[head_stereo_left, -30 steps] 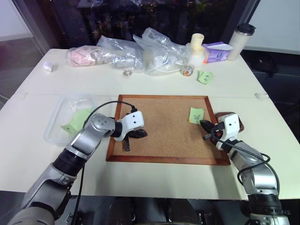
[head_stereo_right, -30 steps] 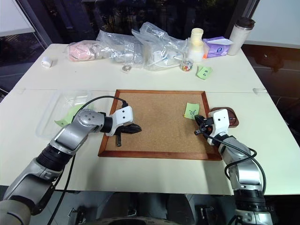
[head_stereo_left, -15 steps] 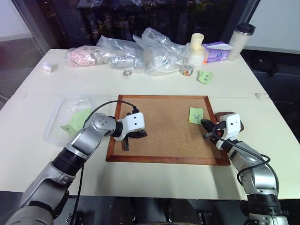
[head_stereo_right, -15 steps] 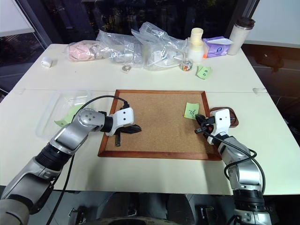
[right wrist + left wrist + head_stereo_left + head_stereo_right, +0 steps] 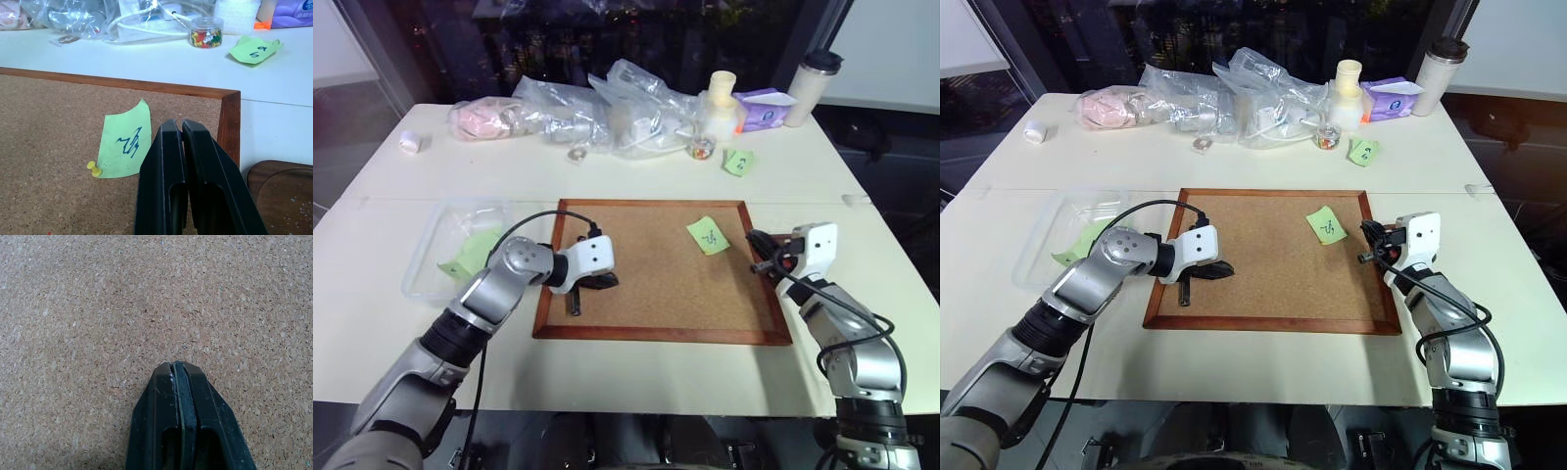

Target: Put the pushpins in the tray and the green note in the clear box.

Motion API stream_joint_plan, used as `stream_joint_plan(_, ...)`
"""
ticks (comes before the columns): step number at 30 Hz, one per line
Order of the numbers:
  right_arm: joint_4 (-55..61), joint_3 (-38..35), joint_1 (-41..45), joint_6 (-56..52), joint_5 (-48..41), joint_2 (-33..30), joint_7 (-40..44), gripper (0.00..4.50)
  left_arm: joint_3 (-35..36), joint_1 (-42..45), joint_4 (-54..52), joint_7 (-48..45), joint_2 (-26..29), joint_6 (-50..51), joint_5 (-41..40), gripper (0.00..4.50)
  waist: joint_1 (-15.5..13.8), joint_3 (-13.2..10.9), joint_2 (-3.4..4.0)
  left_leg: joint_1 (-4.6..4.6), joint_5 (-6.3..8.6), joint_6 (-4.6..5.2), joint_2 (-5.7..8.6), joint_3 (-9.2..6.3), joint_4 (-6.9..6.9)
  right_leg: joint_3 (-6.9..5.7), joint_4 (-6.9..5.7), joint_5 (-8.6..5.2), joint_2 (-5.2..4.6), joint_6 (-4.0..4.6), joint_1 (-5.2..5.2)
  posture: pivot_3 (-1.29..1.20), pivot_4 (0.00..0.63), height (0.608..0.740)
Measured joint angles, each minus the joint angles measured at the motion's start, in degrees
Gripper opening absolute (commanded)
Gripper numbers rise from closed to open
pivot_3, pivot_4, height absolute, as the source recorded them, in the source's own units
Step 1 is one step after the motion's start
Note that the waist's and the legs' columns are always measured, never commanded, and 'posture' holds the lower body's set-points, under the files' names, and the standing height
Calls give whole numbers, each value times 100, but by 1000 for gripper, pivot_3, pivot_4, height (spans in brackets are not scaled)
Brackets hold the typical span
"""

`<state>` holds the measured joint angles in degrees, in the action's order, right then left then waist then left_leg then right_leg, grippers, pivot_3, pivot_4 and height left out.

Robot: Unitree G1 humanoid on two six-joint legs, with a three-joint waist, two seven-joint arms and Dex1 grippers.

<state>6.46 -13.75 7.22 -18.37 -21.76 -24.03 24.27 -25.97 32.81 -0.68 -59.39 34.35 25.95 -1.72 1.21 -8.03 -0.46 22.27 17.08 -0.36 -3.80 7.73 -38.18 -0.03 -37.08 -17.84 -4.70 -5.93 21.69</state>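
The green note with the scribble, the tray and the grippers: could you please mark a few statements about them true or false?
1. The green note lies on the cork board. True.
2. A yellow pushpin sits at the note's corner. True.
3. The note is already inside the clear box. False: it is on the cork board; the box holds other green paper.
4. The right gripper is wide open. False: its fingers are pressed together.
5. The left gripper is shut over bare cork. True.
6. The tray stands on the cork board. False: it lies on the table, just outside the board's frame.
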Motion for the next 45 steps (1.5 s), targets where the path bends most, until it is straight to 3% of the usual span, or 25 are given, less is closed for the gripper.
stream_joint_plan(13, -541, -799, -378, 26, 357, -386, -513, 112, 9, -27, -20, 8, 33, 2, 0, 0, 27, 5, 7, -5, 0, 0, 0, 1, 5, 3, 1, 0, -1, 3, -1, 0, 150, 735)
stream_joint_plan(16, -733, -772, -356, 50, 369, -388, -429, 960, 8, -27, -19, 8, 33, 3, 2, 0, 35, 10, 15, -5, 0, 0, 0, 1, 5, 3, 1, 0, -1, 3, -2, 0, 150, 735)
stream_joint_plan(23, -1042, -722, -183, 208, 371, -426, -225, 4397, 6, -25, -18, 5, 33, 3, 2, 0, 39, 12, 17, -5, 0, 0, 0, 1, 5, 2, 1, 0, 0, 2, -2, 0, 150, 735)
stream_joint_plan(34, -849, -768, -181, 231, 209, -378, -202, 4459, 19, -53, -35, 9, 54, 12, 2, 0, 78, 18, 26, -5, 0, -1, 0, 0, 6, 2, 1, 0, -1, 2, -3, 0, 150, 735)
stream_joint_plan(41, -374, -1209, 33, -543, -920, -40, -360, 4459, 20, -57, -36, 12, 58, 13, 2, 0, 93, 21, 30, -5, 0, -1, -1, -2, 7, 2, 2, 0, -5, 2, -5, 0, 150, 735)
stream_joint_plan(45, -4, -1115, -22, -851, -1095, -97, -298, 4459, 26, -58, -36, 3, 77, 13, 1, 0, 107, 22, 32, -5, 0, 0, -1, -2, 9, 2, 2, 0, -8, 4, -4, 0, 150, 735)
